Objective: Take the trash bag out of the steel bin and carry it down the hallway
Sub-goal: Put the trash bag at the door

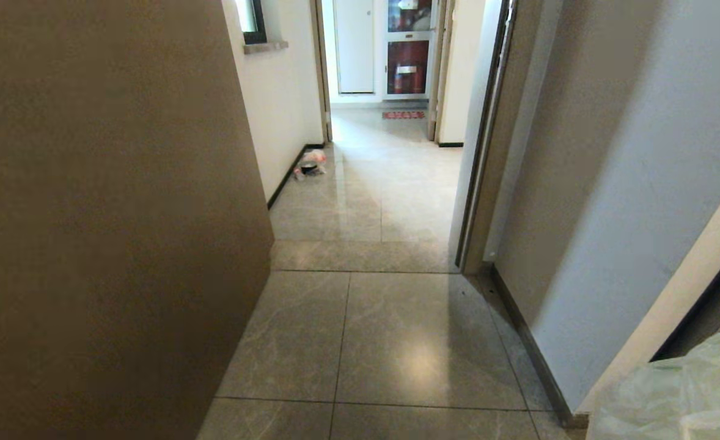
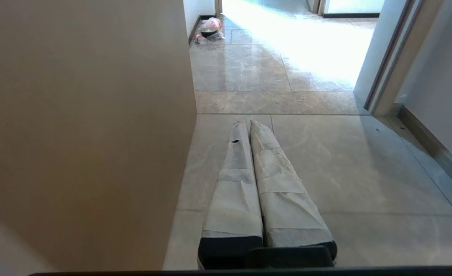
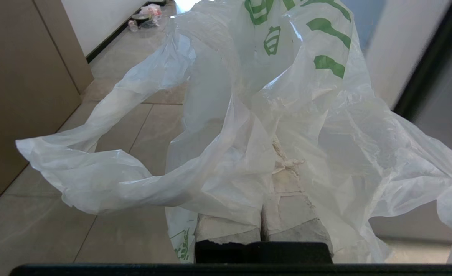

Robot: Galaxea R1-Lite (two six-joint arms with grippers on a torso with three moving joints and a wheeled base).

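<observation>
Item: trash bag (image 3: 287, 126), pinched in the right gripper (image 3: 262, 214) at four o'clock (kept off the floor for carrying); left gripper (image 2: 249, 126) pressed together, empty; hallway (image 1: 384, 183) at twelve.

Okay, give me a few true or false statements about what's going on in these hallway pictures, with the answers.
1. The right gripper is shut on the trash bag. True.
2. The left gripper holds a bag too. False: it is shut and empty.
3. The trash bag has red print. False: the print is green.
4. A small clear bag lies on the floor by the left wall, farther down the hallway. True.
5. The steel bin stands in the middle of the hallway. False: no bin is in view.
</observation>
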